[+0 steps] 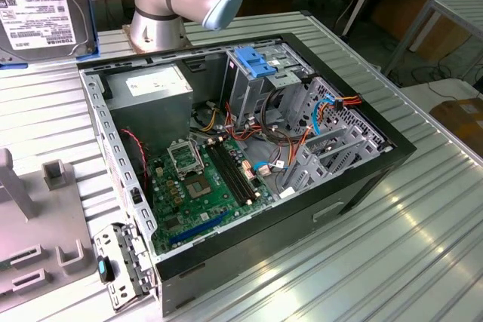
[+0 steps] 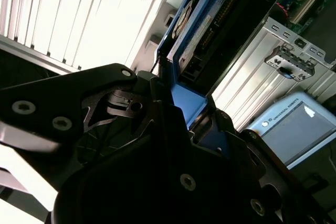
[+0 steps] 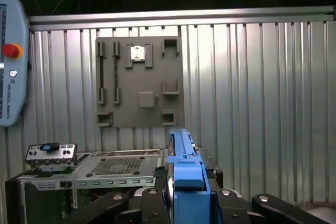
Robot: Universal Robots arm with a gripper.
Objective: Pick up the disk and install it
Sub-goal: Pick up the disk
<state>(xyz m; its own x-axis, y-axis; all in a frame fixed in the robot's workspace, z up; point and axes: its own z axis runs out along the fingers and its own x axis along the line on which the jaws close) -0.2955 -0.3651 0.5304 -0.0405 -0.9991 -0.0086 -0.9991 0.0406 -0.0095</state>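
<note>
Finding one: my gripper is closed on the disk, the fingers pressing either side of its blue carrier frame. I hold it by one end, and the rest of the drive stands out beyond the jaws. Location: the disk is in the air at the exterior view's upper left, label facing that camera, off the ribbed table and well apart from the open computer case. The silver drive cage stands inside the case under its blue latch. Risk, in my judgement: a hold on one end of a plastic frame leaves a long unsupported length, so any knock against the case wall or the cage could tilt the drive or slide it in the jaws. A tilted disk would likely jam at the mouth of the bay. The loose cables bunched just beside the cage are a second hazard, since a corner of the frame could catch one and drag it. Not verifiable: the exterior view cuts the disk off at the picture's edge, so its upper end cannot be checked there. In both wrist views my own dark body covers the place where the pads meet the frame, so I cannot say how deep the hold is. I cannot make out the opening of the bay, nor whether it is free.
</note>
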